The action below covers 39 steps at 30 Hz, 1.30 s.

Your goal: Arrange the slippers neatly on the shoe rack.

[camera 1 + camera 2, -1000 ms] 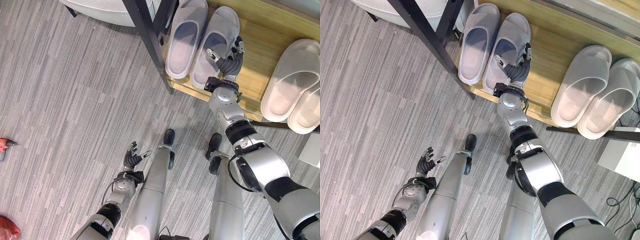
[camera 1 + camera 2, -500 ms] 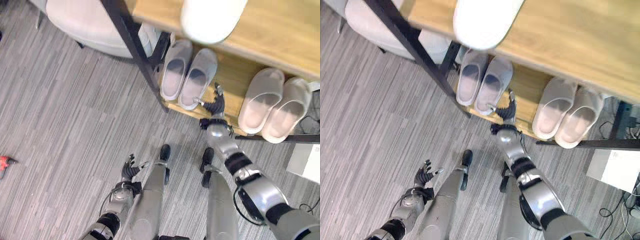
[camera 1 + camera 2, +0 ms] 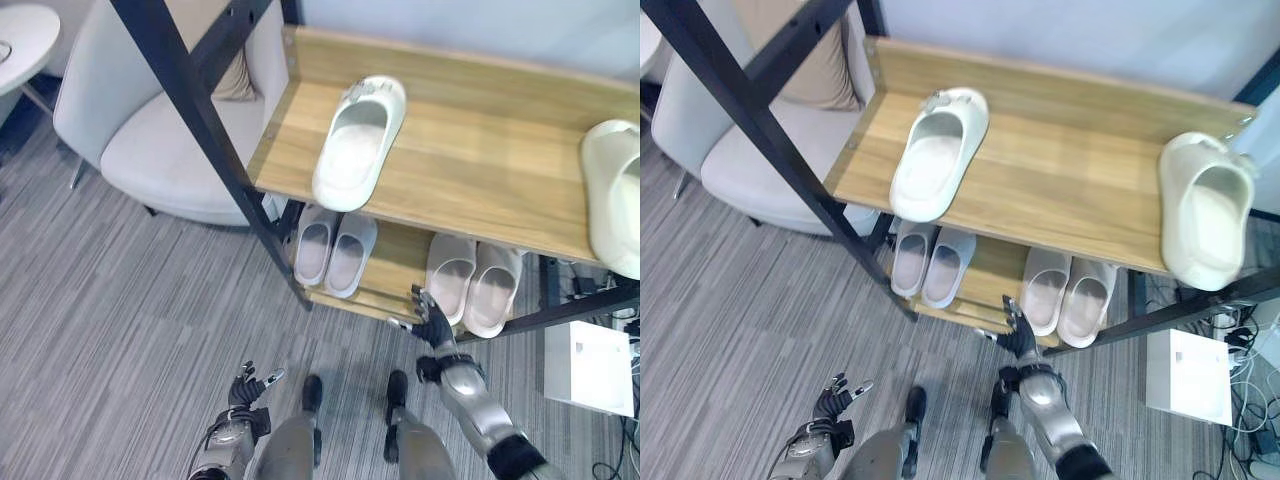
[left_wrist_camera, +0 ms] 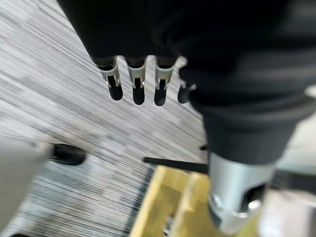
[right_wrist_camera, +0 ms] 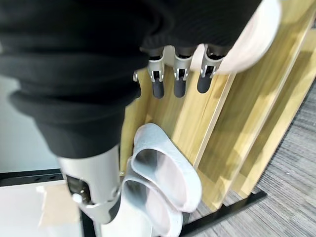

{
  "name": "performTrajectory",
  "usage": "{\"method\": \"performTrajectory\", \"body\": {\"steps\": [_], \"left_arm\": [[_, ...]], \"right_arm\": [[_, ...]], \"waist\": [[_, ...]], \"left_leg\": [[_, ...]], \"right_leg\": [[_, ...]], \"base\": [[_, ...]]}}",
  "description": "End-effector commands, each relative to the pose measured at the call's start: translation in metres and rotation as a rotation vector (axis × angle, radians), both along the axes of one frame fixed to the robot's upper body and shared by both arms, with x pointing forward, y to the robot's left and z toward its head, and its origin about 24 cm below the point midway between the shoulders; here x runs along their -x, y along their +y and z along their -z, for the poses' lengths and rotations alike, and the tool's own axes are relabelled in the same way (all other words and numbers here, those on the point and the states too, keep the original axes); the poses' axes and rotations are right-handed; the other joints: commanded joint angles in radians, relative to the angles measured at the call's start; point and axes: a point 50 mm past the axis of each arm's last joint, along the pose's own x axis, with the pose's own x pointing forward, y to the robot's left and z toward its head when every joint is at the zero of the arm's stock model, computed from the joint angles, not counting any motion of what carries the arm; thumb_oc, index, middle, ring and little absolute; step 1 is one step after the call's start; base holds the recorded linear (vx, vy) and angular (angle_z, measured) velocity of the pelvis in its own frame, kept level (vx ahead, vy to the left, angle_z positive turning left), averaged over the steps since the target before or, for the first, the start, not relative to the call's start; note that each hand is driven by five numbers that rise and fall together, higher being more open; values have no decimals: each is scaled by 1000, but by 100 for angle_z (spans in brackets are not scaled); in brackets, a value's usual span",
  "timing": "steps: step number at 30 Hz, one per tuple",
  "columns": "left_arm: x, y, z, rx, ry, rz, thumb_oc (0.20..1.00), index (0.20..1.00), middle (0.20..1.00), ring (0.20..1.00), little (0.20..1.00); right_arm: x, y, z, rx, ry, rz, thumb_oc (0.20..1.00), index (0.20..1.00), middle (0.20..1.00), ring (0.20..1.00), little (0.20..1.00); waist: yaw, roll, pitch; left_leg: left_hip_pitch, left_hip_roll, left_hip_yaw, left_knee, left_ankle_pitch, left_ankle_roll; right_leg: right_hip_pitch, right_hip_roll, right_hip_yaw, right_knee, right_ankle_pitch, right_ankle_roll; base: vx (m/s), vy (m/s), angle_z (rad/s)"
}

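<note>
Cream slippers (image 3: 360,140) on a light wood shoe rack (image 3: 470,160) (black frame), grey-striped floor (image 3: 120,330).

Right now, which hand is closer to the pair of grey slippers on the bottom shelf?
Right. The right hand is at the shelf edge beside the grey slippers; the left hand hangs over the floor, farther off.

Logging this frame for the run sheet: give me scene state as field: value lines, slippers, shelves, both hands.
top shelf: two cream slippers, far apart, one toward the left end, one at the right end overhanging the edge
lower shelf: two pairs side by side, grey pair left, pale pair right
right hand: open, at the lower shelf's front edge, holding nothing
left hand: open, low over the floor, idle
armchair: left of the rack
white box: floor, right of the rack
</note>
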Motion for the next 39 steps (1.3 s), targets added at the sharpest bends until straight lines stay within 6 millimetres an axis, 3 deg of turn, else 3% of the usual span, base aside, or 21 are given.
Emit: {"method": "performTrajectory", "body": {"steps": [1,3,8,9,14,15,19,20,21,22,24,25,26,27,30,31,33,34,37,38,39], "left_arm": [[-10,1,-5,-40,-28,82,1000,1000,1000,1000,1000],[-9,0,-7,-66,-32,148,1000,1000,1000,1000,1000],[-17,-13,-13,-137,-65,343,1000,1000,1000,1000,1000],[-26,-29,-21,-165,-117,508,1000,1000,1000,1000,1000],[-42,-68,-38,-237,-216,854,1000,1000,1000,1000,1000],[-51,-90,-51,-295,-286,1053,1000,1000,1000,1000,1000],[-60,-118,-70,-372,-392,1302,1000,1000,1000,1000,1000],[-70,-147,-108,-418,-595,1506,1000,1000,1000,1000,1000],[-70,-146,-109,-418,-594,1507,1000,1000,1000,1000,1000],[-72,-168,-142,-399,-760,1623,1000,1000,1000,1000,1000],[-72,-172,-159,-371,-830,1638,1000,1000,1000,1000,1000],[-71,-177,-179,-330,-918,1644,1000,1000,1000,1000,1000],[-67,-176,-222,-195,-1068,1616,1000,1000,1000,1000,1000],[-63,-177,-234,-121,-1110,1611,1000,1000,1000,1000,1000],[-57,-170,-268,22,-1217,1561,1000,1000,1000,1000,1000],[-56,-161,-299,149,-1328,1456,1000,1000,1000,1000,1000],[-57,-151,-318,186,-1422,1362,1000,1000,1000,1000,1000],[-63,-136,-331,161,-1501,1209,1000,1000,1000,1000,1000],[-68,-121,-342,28,-1572,1099,1000,1000,1000,1000,1000],[-83,-97,-352,-287,-1631,912,1000,1000,1000,1000,1000],[-83,-96,-352,-287,-1631,911,1000,1000,1000,1000,1000]], "right_arm": [[-17,4,-27,-26,-119,-115,1000,1000,1000,1000,1000],[13,-15,-3,38,3,-114,1000,1000,1000,1000,1000],[45,-40,34,183,192,-94,1000,1000,1000,1000,1000],[65,-59,52,297,300,-61,1000,1000,1000,1000,1000],[108,-93,87,394,560,72,1000,1000,1000,1000,1000],[109,-101,90,442,599,87,1000,1000,1000,1000,1000],[113,-107,93,447,640,133,1000,1000,1000,1000,1000],[101,-105,86,450,572,114,1000,1000,1000,1000,1000],[102,-105,86,449,572,114,1000,1000,1000,1000,1000],[111,-108,90,456,612,117,1000,1000,1000,1000,1000],[106,-106,90,463,604,103,1000,1000,1000,1000,1000],[106,-105,90,463,603,95,1000,1000,1000,1000,1000],[103,-101,90,458,593,79,1000,1000,1000,1000,1000],[105,-101,91,459,601,73,1000,1000,1000,1000,1000],[107,-96,93,453,612,64,1000,1000,1000,1000,1000],[110,-90,96,439,625,55,1000,1000,1000,1000,1000],[111,-87,97,424,628,52,1000,1000,1000,1000,1000],[112,-81,98,399,628,51,1000,1000,1000,1000,1000],[114,-78,99,378,629,61,1000,1000,1000,1000,1000],[115,-76,100,350,631,78,1000,1000,1000,1000,1000],[115,-76,100,351,631,78,1000,1000,1000,1000,1000]], "waist": [[-6,21,-4],[-27,22,-40],[-54,29,-68],[-75,32,-77],[-112,47,-82],[-127,56,-86],[-137,64,-90],[-154,71,-92],[-153,70,-92],[-161,75,-97],[-162,77,-96],[-161,79,-100],[-159,79,-102],[-156,80,-104],[-151,78,-109],[-141,76,-114],[-134,74,-115],[-122,68,-118],[-115,65,-120],[-107,63,-121],[-108,63,-121]], "left_leg": [[-23,18,-16,-39,38,-38],[23,20,1,-57,28,-37],[68,25,21,-68,13,-35],[85,26,30,-68,3,-31],[99,31,47,-68,-9,-30],[99,31,52,-68,-14,-31],[100,33,55,-68,-19,-30],[95,33,58,-68,-13,-31],[95,33,58,-68,-13,-31],[100,34,58,-68,-17,-31],[102,34,59,-68,-19,-32],[102,34,58,-68,-19,-33],[104,34,55,-68,-20,-36],[104,33,54,-68,-20,-37],[107,34,48,-68,-20,-39],[113,35,39,-68,-21,-40],[117,34,36,-68,-21,-41],[119,35,31,-68,-20,-43],[127,36,27,-68,-30,-44],[123,38,23,-68,-21,-44],[123,38,22,-68,-21,-44]], "right_leg": [[30,-20,-22,54,-102,58],[69,-16,-9,19,-92,61],[105,-13,10,-2,-95,64],[117,-10,20,-6,-96,65],[121,-8,33,-7,-98,68],[120,-7,39,-14,-96,70],[118,-5,42,-16,-98,71],[113,-4,47,-17,-94,71],[113,-3,48,-16,-94,71],[116,-3,48,-17,-97,73],[120,-3,49,-17,-99,73],[123,-5,47,-19,-99,74],[127,-6,41,-21,-100,75],[130,-5,38,-21,-102,75],[138,-5,33,-22,-107,74],[150,-5,25,-22,-112,73],[158,-5,20,-22,-116,71],[167,-3,15,-25,-121,66],[181,-2,10,-30,-130,65],[181,0,11,-30,-126,61],[182,0,10,-30,-126,61]], "base": [[118,-18,-14],[119,-25,-2],[96,-16,-17],[55,-21,-13],[42,-18,-12],[26,-11,-15],[20,-14,-20],[25,-14,-9],[0,0,0],[37,-9,1],[28,-6,4],[0,0,0],[35,-22,-6],[32,-23,-2],[37,-32,9],[41,-50,8],[38,-52,12],[29,-42,16],[40,-42,8],[32,-43,10],[5,-43,8]]}}
